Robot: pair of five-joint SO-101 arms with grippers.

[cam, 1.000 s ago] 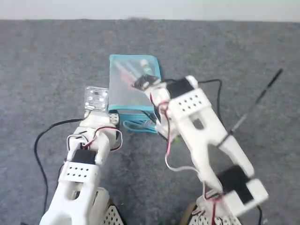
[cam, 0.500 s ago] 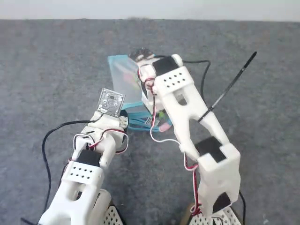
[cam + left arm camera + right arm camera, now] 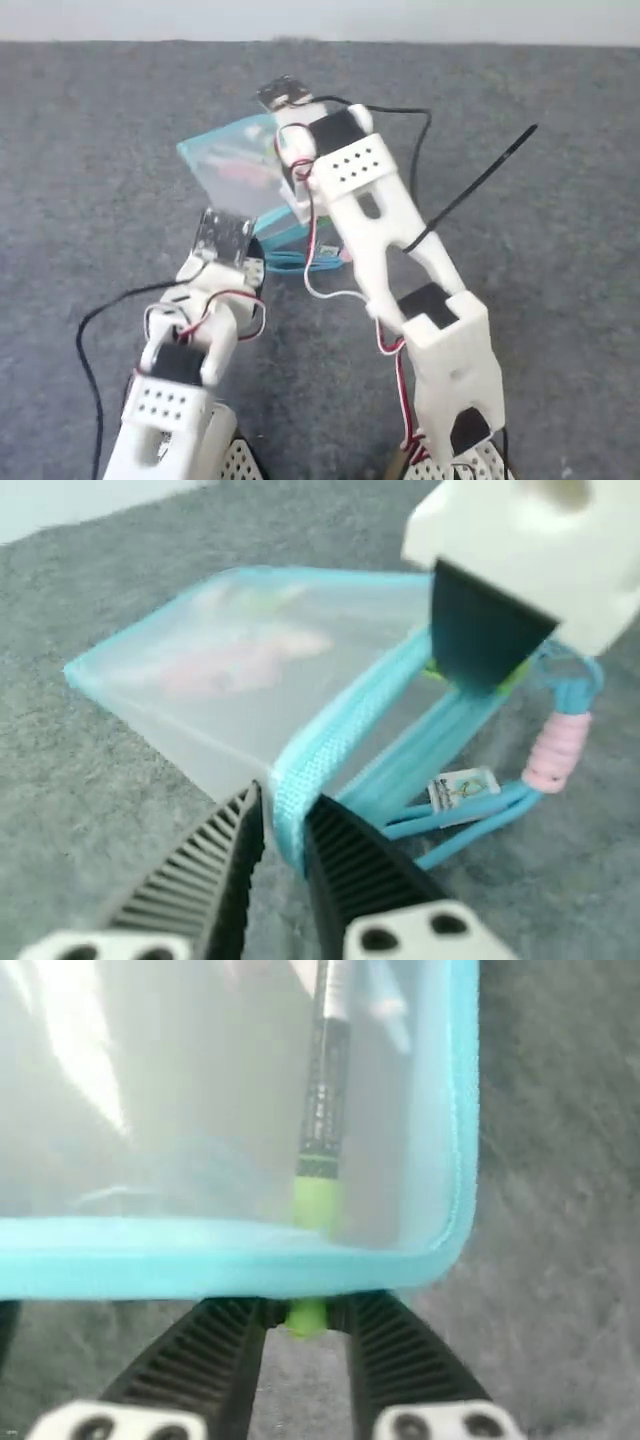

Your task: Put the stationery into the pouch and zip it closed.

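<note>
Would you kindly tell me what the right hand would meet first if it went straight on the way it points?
Most likely the pouch: its teal rim lies right before the right hand, which grips the pen by its green end. Depth is hard to judge.

Clear, turquoise-edged pouch (image 3: 250,670); black, green-tipped pen (image 3: 322,1090); grey table (image 3: 100,120).

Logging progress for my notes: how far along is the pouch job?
Done: pink stationery lies inside the pouch. In hand: left claw pinches its zip edge; right claw holds a green-ended pen partly inside. Left: release the pen, zip it closed.
</note>
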